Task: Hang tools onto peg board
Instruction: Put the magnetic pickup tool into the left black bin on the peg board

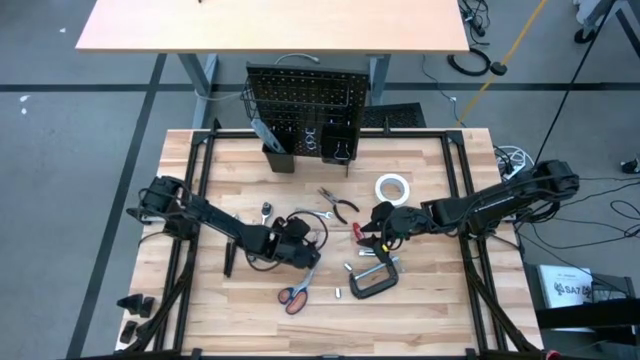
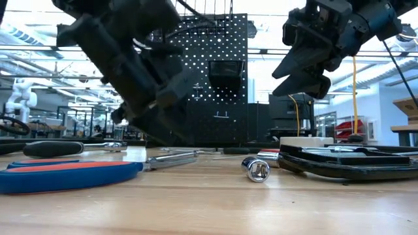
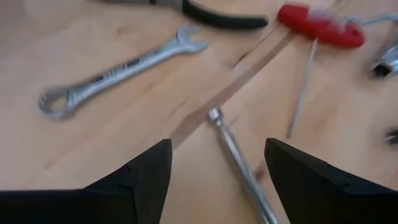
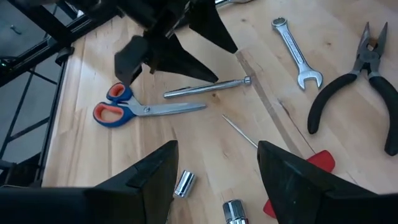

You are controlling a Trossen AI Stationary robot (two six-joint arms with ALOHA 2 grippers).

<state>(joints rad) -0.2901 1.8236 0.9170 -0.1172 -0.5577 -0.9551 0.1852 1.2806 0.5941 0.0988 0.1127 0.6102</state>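
Pickup step in hand: we find the left gripper (image 3: 214, 171), fingers wide, straddling the slim silver rod (image 3: 239, 158), needing descent and closure, while the right gripper (image 4: 214, 180), fingers parted and empty, hovers near the red-handled screwdriver (image 4: 317, 165).

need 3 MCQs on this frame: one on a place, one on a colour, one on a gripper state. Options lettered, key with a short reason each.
1. Where does the tape roll lie?
A. on the table, nearer the right arm
B. in a peg board bin
C. under the left arm

2. What colour is the T-handle screwdriver grip?
A. blue
B. red
C. yellow

3. How is the left gripper set?
A. shut on the scissors
B. shut on the wrench
C. open, over the silver rod

Key:
1 A: in the high view the white roll sits on the wood just above the right gripper.
2 B: the grip shows red in both wrist views.
3 C: in the left wrist view the fingers stand apart with the rod on the table between them, nothing gripped.
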